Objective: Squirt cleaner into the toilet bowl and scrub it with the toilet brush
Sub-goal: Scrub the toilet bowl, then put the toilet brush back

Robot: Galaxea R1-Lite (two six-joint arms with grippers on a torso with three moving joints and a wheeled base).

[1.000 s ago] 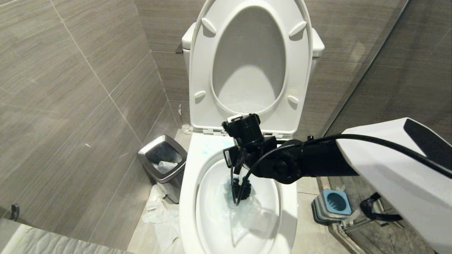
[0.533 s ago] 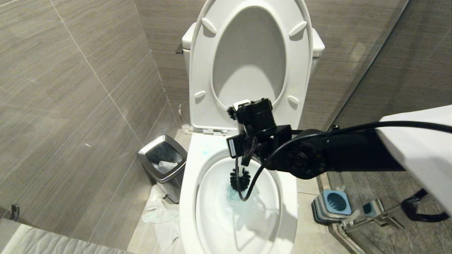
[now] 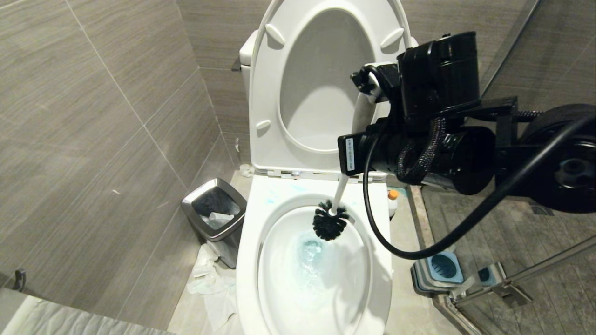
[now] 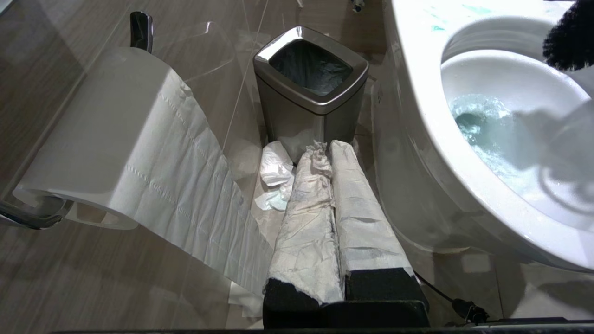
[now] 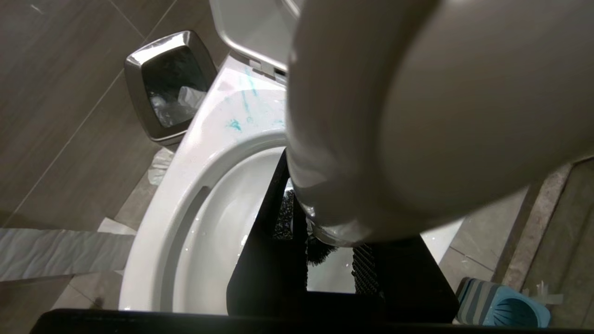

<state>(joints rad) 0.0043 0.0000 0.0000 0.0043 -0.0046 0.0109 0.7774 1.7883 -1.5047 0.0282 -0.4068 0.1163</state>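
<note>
The right gripper (image 5: 325,241), at the right of the head frame, was clamped narrowly on the toilet brush (image 3: 331,222) handle; its fingers were hidden behind the wrist there. The black bristle head hung at the toilet bowl (image 3: 249,260) rim's far edge, above teal cleaner (image 3: 311,253) in the water. The left gripper (image 4: 332,157), paper-wrapped, was closed near the trash bin (image 4: 311,88).

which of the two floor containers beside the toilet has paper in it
The chrome-rimmed black trash bin, on the toilet's left, holds crumpled white paper. The squat blue-and-grey square brush holder on the right shows only its slotted blue top.
</note>
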